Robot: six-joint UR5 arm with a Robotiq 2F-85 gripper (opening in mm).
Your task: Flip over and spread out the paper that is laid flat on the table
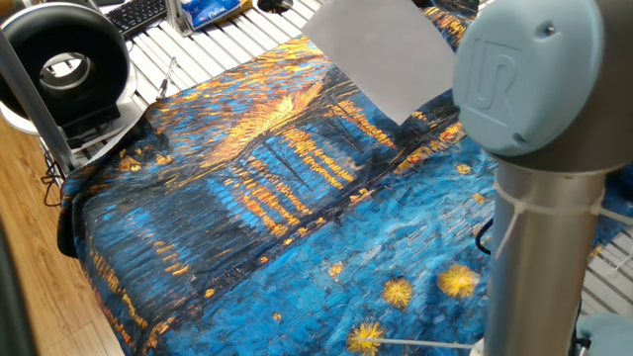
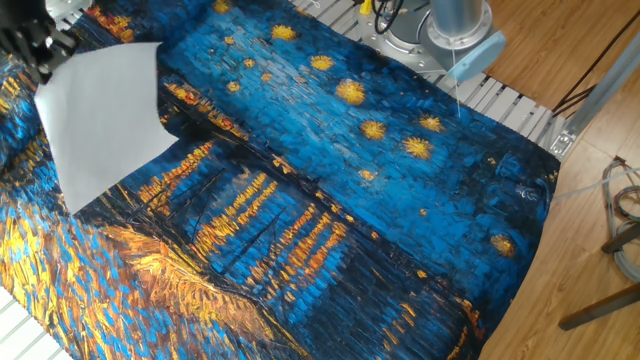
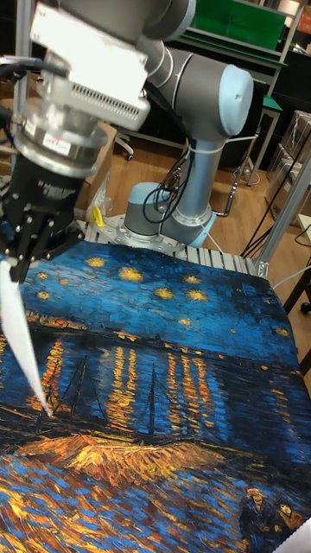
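Note:
The white paper (image 2: 100, 120) hangs in the air above the far left part of the blue and orange clothed table (image 2: 350, 200), held by one corner. My gripper (image 2: 40, 55) is shut on that corner at the view's top left edge. In the tall fixed view the gripper (image 3: 15, 263) points down and the paper (image 3: 22, 337) shows edge-on as a thin white strip below it, its lower tip close to the cloth (image 3: 173, 371). In one fixed view the paper (image 1: 381, 49) floats tilted over the table (image 1: 247, 198); the gripper is out of that view, beyond its top edge.
My arm's grey joint (image 1: 544, 79) fills the foreground at right. A black round device (image 1: 64, 64) and a keyboard (image 1: 138, 15) lie on white slats beyond the cloth. The arm's base (image 2: 450, 20) stands at the table's edge. A metal post (image 1: 30, 89) rises at left.

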